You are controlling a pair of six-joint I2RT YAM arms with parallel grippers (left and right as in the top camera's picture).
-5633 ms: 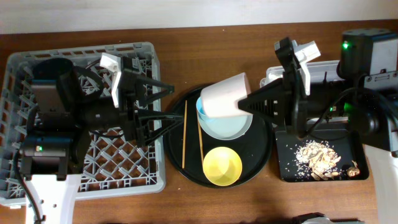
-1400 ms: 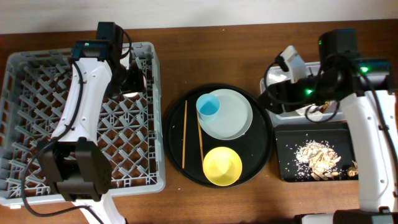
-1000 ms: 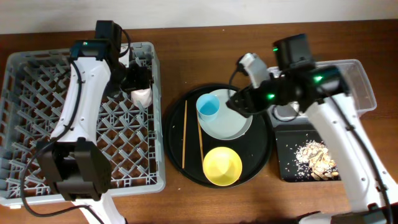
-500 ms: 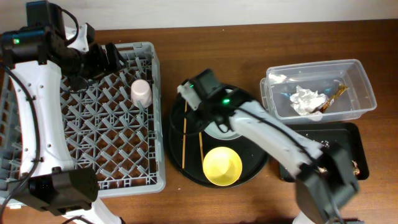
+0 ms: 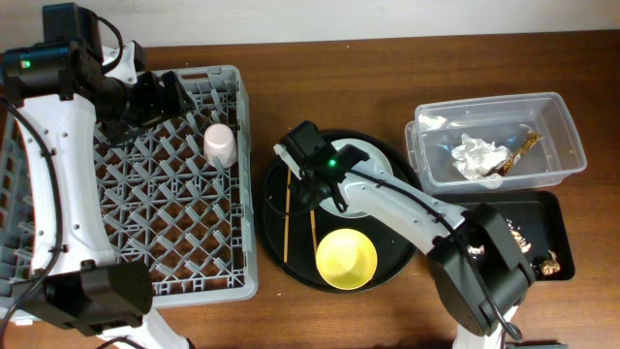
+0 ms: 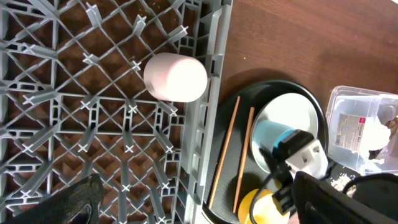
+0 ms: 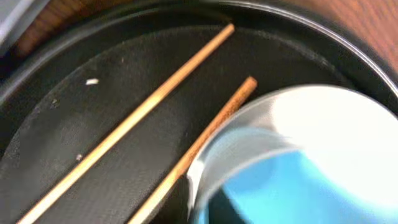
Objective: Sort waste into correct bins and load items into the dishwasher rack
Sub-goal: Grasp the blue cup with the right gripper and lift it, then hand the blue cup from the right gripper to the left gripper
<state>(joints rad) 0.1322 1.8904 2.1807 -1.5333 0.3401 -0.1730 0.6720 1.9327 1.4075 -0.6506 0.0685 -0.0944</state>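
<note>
While the R arm stretches across the round black tray point(image 5: 274, 208), its right gripper point(image 5: 312, 177) sits directly over the blue cup point(image 7: 292, 183). The cup stands on the plate point(image 5: 373, 157), at the edge nearest the chopsticks point(image 5: 288, 215). From the wrist cam I can't tell whether the jaws are closed on it, since the fingers aren't clearly in view and I only get the cup rim close up. Both chopsticks lie side by side on the tray, approx parallel, just left of the cup. Nearer me sits the yellow bowl point(image 5: 347, 260), upright at the tray's front.

L side: the left gripper point(image 5: 163, 95) hovers over the rear of the dishwasher rack point(image 5: 165, 223), jaws wide, holding nothing. In the rack the pink cup point(image 5: 220, 143) stands upside down nr the right wall. Over at the bins, the napkin point(image 5: 477, 153) and wrapper point(image 5: 524, 145) lie in the clear tub point(image 5: 572, 165), and the food flakes point(image 5: 513, 239) lie in the black bin point(image 5: 557, 208).
</note>
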